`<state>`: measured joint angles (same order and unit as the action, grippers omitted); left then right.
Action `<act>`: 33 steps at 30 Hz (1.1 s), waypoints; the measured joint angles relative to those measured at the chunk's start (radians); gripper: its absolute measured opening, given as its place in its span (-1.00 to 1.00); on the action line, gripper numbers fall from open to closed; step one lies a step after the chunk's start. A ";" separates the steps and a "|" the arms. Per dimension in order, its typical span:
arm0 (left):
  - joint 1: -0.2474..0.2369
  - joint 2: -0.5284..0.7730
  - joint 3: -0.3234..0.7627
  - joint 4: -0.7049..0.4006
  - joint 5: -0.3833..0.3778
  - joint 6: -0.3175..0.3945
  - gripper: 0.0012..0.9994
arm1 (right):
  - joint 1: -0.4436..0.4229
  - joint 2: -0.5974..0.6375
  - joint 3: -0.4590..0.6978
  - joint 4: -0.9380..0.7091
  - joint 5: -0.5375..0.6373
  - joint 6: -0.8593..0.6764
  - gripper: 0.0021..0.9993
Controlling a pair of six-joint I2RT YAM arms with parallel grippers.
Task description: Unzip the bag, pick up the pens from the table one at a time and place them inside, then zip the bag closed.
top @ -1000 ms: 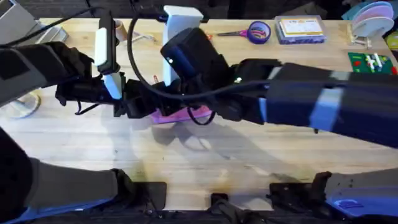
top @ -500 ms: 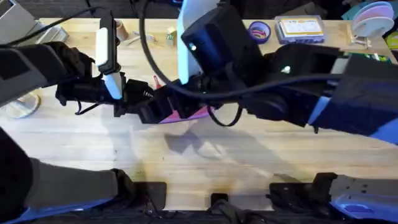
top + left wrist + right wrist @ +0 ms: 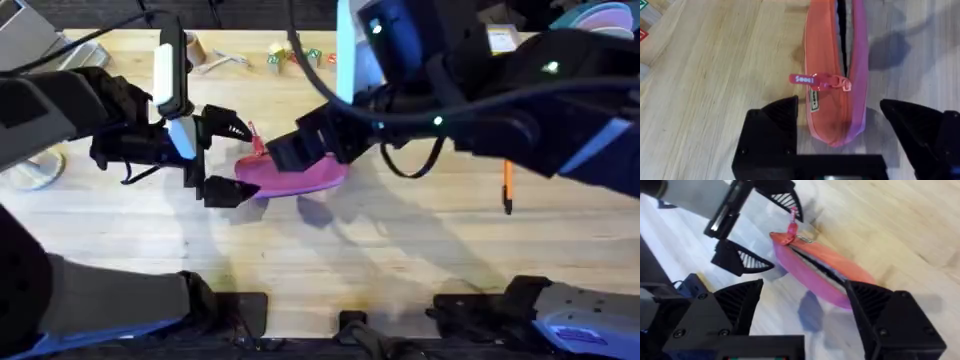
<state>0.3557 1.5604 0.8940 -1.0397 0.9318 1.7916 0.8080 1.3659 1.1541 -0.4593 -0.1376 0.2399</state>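
The pink bag (image 3: pixel 836 75) lies unzipped (pull tab (image 3: pixel 807 79) sideways) between the spread left gripper (image 3: pixel 840 130); right gripper (image 3: pixel 805 310) spread too.

**Bag at mid-table, a gripper at each end**

The bag (image 3: pixel 295 178) lies on the table (image 3: pixel 330 260) near its middle, somewhat toward the left edge, its long axis running left to right. The left gripper (image 3: pixel 222 157) sits at the bag's left end, one finger on the far side and one on the near side, the end lying between them. The right gripper (image 3: pixel 300 150) hangs over the bag's far side, toward its right end. A pen (image 3: pixel 507 188) lies on the table well to the right of the bag, toward the right edge, pointing near to far. Scattered small items (image 3: pixel 290 55) lie along the far edge, behind the bag.
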 joint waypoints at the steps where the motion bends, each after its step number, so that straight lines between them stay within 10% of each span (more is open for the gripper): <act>1: 0.000 0.000 0.000 0.000 0.000 0.000 0.99 | -0.009 0.000 0.004 -0.009 -0.002 -0.009 1.00; 14: 0.007 -0.159 0.000 -0.151 0.016 0.000 0.99 | -0.068 0.000 0.093 -0.073 -0.009 -0.485 1.00; 23: 0.100 -0.202 0.000 -0.215 0.017 0.000 0.99 | -0.072 0.000 0.093 -0.073 -0.009 -0.895 1.00; 33: 0.153 -0.202 0.000 -0.225 0.017 0.000 0.99 | -0.072 0.000 0.093 -0.102 -0.009 -1.012 0.99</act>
<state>0.5087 1.3582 0.8940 -1.2648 0.9491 1.7920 0.7364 1.3659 1.2472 -0.5613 -0.1463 -0.7724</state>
